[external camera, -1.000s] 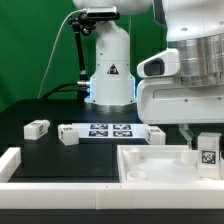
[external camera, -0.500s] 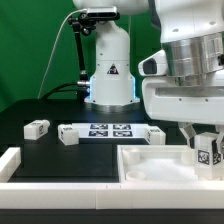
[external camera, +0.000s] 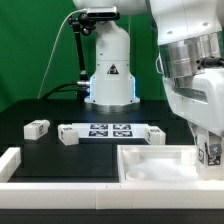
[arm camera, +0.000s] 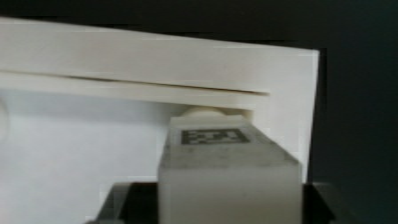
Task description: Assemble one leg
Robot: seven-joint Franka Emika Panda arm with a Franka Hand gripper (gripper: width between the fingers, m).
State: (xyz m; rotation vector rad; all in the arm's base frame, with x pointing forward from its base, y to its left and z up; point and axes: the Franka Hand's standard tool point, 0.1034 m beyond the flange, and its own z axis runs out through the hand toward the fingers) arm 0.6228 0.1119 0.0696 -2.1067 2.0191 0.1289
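Clamped between the fingers of the gripper (external camera: 209, 152), the leg (external camera: 210, 154) held upright at the far right of the exterior view, just over the right part of the tray (external camera: 140, 160). Partly cut off by the frame edge there; two tagged faces visible. Closer in the wrist view: leg (arm camera: 221, 160) filling the middle, tag facing the camera, dark finger pads (arm camera: 134, 200) pressed against both sides, its far end visible in front of the tray wall (arm camera: 160, 65). Whether touching the tray, unclear.

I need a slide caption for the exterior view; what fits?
Panda gripper holds a tagged white leg at the right corner of the white tray.
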